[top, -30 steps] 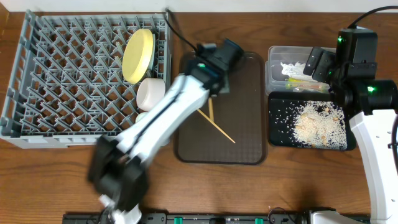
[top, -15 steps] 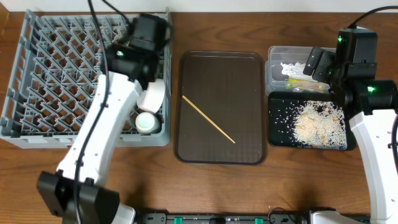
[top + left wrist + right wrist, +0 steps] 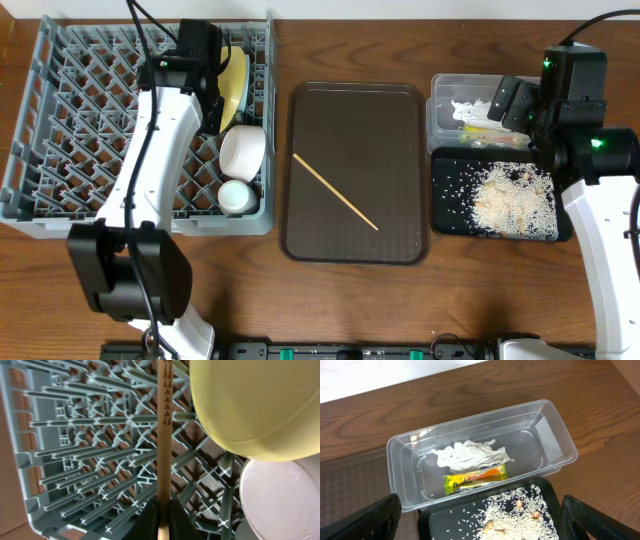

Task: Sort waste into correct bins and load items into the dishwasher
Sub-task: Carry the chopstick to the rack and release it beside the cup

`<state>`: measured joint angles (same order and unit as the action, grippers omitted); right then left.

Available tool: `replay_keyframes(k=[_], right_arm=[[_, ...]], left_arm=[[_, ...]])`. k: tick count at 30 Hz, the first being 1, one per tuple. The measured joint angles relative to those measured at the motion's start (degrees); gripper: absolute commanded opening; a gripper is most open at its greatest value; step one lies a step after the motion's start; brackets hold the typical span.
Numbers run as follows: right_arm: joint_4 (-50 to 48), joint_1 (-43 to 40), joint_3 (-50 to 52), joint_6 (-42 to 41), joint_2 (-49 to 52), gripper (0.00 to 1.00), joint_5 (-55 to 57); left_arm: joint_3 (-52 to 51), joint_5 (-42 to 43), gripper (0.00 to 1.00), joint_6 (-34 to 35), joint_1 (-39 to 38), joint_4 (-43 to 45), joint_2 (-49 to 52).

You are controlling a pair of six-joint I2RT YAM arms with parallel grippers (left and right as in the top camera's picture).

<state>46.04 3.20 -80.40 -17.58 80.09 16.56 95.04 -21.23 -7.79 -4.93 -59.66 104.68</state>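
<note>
Chopstick point(image 3: 164, 435), clamped in the left pincer point(image 3: 164, 512), has shifted deeper over the dish rack point(image 3: 75, 460), beside the yellow plate point(image 3: 260, 405).

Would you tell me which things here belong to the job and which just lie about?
Job: grey plastic dish rack, round yellow plate, white bowl, small white cup, held wooden chopstick, loose wooden chopstick, clear plastic tub, green-and-orange snack wrapper, black tray, rice crumbs.
Lying about: brown serving tray.

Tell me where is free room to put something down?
The brown tray is bare beside the loose chopstick. The left part of the rack holds nothing. Its right edge is crowded: plate, bowl, cup, and the left hand with the held chopstick. Rice covers the black tray.
</note>
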Motion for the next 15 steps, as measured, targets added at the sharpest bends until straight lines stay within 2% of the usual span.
replay_keyframes(k=[5, 7, 8, 9, 10, 11, 13, 15], right_arm=[[0.0, 0.0, 0.0, 0.0, 0.0, 0.99, 0.0], [0.0, 0.0, 0.0, 0.0, 0.0, 0.99, 0.0], [0.0, 0.0, 0.0, 0.0, 0.0, 0.99, 0.0], [0.0, 0.0, 0.0, 0.0, 0.0, 0.99, 0.0], [0.0, 0.0, 0.0, 0.0, 0.0, 0.99, 0.0], [0.0, 0.0, 0.0, 0.0, 0.0, 0.99, 0.0], [0.0, 0.0, 0.0, 0.0, 0.0, 0.99, 0.0], [0.0, 0.0, 0.0, 0.0, 0.0, 0.99, 0.0]], left_arm=[[-0.1, 0.6, 0.08, -0.2, 0.0, -3.1, 2.1], [-0.1, 0.6, 0.11, -0.2, 0.0, -3.8, 2.6], [-0.1, 0.6, 0.15, -0.1, 0.0, -4.0, 2.9], [-0.1, 0.7, 0.22, 0.0, 0.0, -4.2, 3.0], [-0.1, 0.8, 0.34, 0.2, 0.0, -4.3, 3.1], [-0.2, 1.0, 0.38, 0.3, 0.0, -4.4, 3.1], [-0.2, 1.3, 0.43, 0.1, 0.0, -4.4, 3.1], [-0.2, 1.4, 0.43, 0.4, 0.0, -4.4, 3.1]])
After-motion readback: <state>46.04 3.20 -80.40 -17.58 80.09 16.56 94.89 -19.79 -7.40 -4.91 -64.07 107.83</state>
